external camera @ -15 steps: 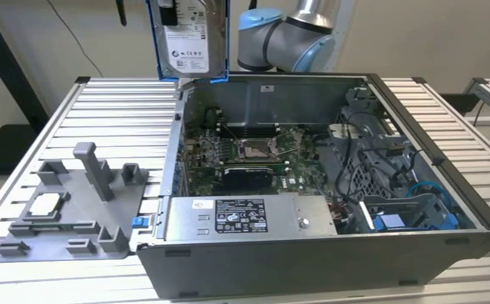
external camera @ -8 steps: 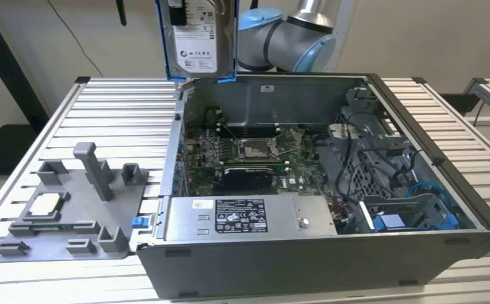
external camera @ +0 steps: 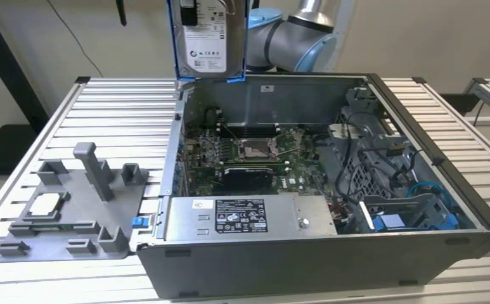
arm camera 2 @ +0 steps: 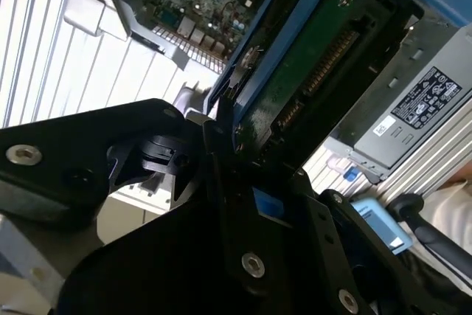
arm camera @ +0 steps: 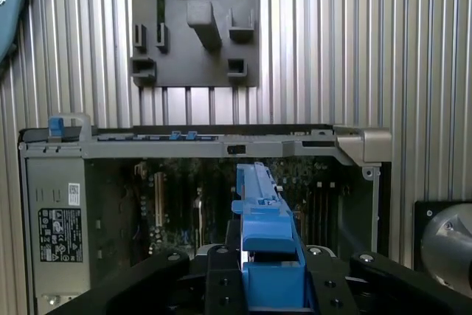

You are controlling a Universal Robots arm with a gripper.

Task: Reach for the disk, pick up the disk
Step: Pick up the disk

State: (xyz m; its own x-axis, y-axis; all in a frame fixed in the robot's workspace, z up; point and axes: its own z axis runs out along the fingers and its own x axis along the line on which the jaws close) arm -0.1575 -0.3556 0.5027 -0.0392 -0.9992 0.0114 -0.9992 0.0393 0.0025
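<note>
Disk [external camera: 212,44] hangs upright above the computer case's [external camera: 312,269] rear wall, long axis vertical, its upper end clamped between the gripper's [arm camera: 270,267] closed fingers.

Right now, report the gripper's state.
The gripper is shut on the disk, holding it by its blue bracket above the open computer case.
</note>
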